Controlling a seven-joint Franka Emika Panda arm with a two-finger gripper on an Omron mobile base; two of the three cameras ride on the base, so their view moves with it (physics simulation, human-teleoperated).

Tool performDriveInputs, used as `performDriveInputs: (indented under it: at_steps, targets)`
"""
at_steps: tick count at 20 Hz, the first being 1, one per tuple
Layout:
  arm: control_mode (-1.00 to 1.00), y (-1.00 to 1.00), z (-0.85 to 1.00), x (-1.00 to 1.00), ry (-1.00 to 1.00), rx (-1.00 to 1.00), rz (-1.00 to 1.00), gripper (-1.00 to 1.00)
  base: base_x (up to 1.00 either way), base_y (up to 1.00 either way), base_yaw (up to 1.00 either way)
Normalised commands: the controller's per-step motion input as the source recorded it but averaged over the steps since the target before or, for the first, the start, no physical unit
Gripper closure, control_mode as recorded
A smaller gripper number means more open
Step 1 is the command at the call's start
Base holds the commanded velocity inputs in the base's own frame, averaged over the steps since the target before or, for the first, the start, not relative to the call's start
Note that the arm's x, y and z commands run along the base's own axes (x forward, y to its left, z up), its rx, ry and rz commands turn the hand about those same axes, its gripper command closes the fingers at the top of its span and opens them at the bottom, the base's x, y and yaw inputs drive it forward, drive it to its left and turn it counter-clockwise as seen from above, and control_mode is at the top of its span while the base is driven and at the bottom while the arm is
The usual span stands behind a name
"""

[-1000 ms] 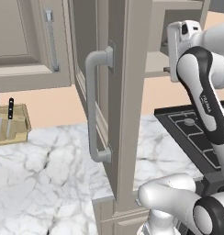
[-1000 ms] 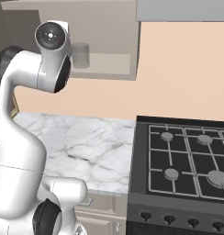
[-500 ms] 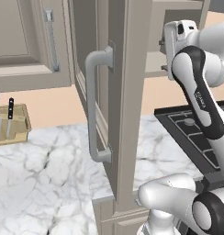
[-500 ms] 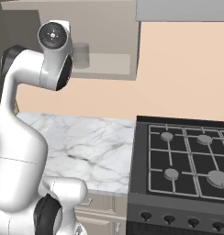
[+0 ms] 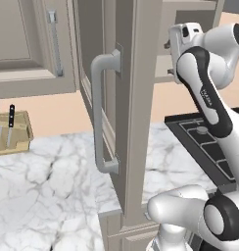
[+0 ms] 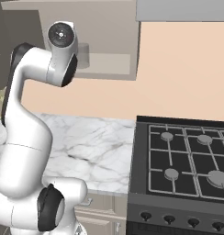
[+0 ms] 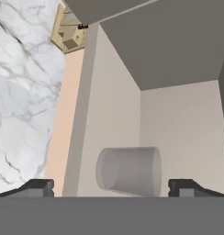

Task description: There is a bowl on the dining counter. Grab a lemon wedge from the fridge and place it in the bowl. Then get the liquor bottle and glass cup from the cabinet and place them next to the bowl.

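Note:
The glass cup [image 7: 130,172], a greyish translucent tumbler, stands on the shelf inside the open wall cabinet. In the hand view it sits straight ahead, framed by my gripper [image 7: 114,187], which is open with one dark fingertip on each side of the cup and not touching it. From the right base view the glass cup [image 6: 84,51] shows as a grey shape just beside the hand. From the left base view the gripper [image 5: 169,59] is in front of the open cabinet, to the right of the door's edge. The bowl, lemon wedge, fridge, liquor bottle and dining counter are out of view.
The open cabinet door with its long grey handle [image 5: 104,112] stands close on the arm's left. A knife block [image 5: 11,130] sits on the marble worktop [image 6: 95,147]. A black gas stove [image 6: 187,156] lies to the right.
The hand has moved closer to the cabinet, toward the glass cup, which now sits closer to it. The fingers have stayed apart.

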Motion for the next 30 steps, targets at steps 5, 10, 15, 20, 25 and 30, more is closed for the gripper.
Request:
performDriveInputs:
  at_steps: [5,10,15,20,25,30]
  targets:
    - [-1.00,0.00,-0.05,0.14,0.00,0.00,0.00,-1.00,0.00,0.00,0.00]
    - [-1.00,0.00,-0.01,0.18,0.00,0.00,0.00,-1.00,0.00,0.00,0.00]
    - [-1.00,0.00,-0.06,0.21,0.00,0.00,0.00,-1.00,0.00,0.00,0.00]
    - [-1.00,0.00,-0.10,0.21,0.00,0.00,0.00,-1.00,0.00,0.00,0.00]
    - [-1.00,0.00,-0.07,0.20,0.00,0.00,0.00,-1.00,0.00,0.00,0.00]
    - [-1.00,0.00,0.00,0.12,0.00,0.00,0.00,-1.00,0.00,0.00,0.00]
